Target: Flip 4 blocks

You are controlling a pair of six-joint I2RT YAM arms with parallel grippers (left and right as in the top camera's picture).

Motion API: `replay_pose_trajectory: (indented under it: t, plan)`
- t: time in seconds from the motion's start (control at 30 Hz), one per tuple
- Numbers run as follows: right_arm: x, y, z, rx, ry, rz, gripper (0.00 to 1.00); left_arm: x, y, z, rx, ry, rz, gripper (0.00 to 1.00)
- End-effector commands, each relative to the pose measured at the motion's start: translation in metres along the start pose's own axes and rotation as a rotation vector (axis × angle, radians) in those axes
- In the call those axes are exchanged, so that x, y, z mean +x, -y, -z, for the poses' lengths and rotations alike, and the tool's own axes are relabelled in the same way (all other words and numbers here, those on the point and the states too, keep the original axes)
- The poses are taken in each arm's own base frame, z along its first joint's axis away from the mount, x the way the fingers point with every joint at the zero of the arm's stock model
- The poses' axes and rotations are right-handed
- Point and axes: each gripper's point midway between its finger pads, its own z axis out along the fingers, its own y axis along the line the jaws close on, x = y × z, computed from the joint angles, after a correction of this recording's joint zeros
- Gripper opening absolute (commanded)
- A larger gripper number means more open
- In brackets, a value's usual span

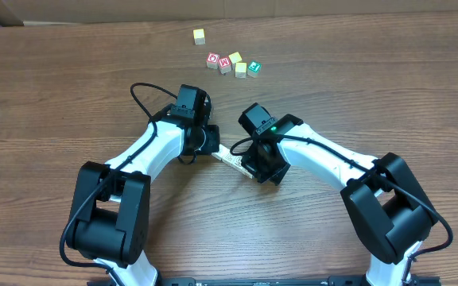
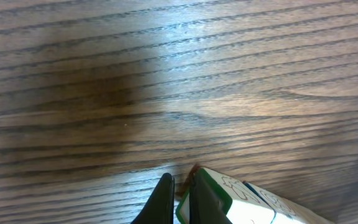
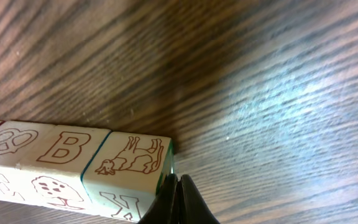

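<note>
Your left gripper [image 2: 180, 182] and right gripper [image 3: 178, 186] are both closed, butted against the ends of the blocks [image 3: 73, 168]. Squeeze evenly and roll both wrists together.

— What are you built from?
— My left arm [image 1: 145, 151] and right arm [image 1: 324, 159] both wear smooth white shells between bulky black joints.
— Any wiring?
— A thin black cable [image 1: 133, 93] curls off the left one.
— Markings?
— A small green light [image 1: 272, 126] on my right wrist housing. My fingers [image 3: 192, 208] are black, tapering wedges.
</note>
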Motion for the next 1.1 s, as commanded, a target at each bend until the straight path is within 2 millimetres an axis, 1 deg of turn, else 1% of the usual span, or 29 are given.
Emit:
replay_pose_trajectory:
  t: [0.0, 0.2, 0.4, 0.6, 0.77, 1.07]
  plan:
    - [0.014, -0.027, 0.013, -0.092, -0.015, 0.021, 0.04, 0.016, 0.019, -0.006, 0.06, -0.061, -0.003, 0.04]
    - [0.018, -0.026, 0.012, -0.087, -0.019, -0.016, 0.04, 0.021, 0.018, -0.008, 0.056, -0.073, 0.0, 0.04]
    - [0.022, -0.027, 0.011, -0.084, -0.027, -0.047, 0.04, 0.019, 0.015, -0.009, 0.041, -0.067, -0.002, 0.04]
    - [0.032, -0.03, 0.009, -0.083, -0.03, -0.09, 0.04, 0.022, 0.011, -0.021, 0.03, -0.081, 0.001, 0.04]
    - [0.041, -0.04, 0.007, -0.11, -0.019, -0.112, 0.04, 0.013, 0.014, -0.021, 0.042, -0.046, -0.004, 0.04]
    - [0.058, -0.066, 0.007, -0.201, -0.015, -0.143, 0.04, 0.004, 0.016, -0.021, 0.053, -0.008, -0.012, 0.04]
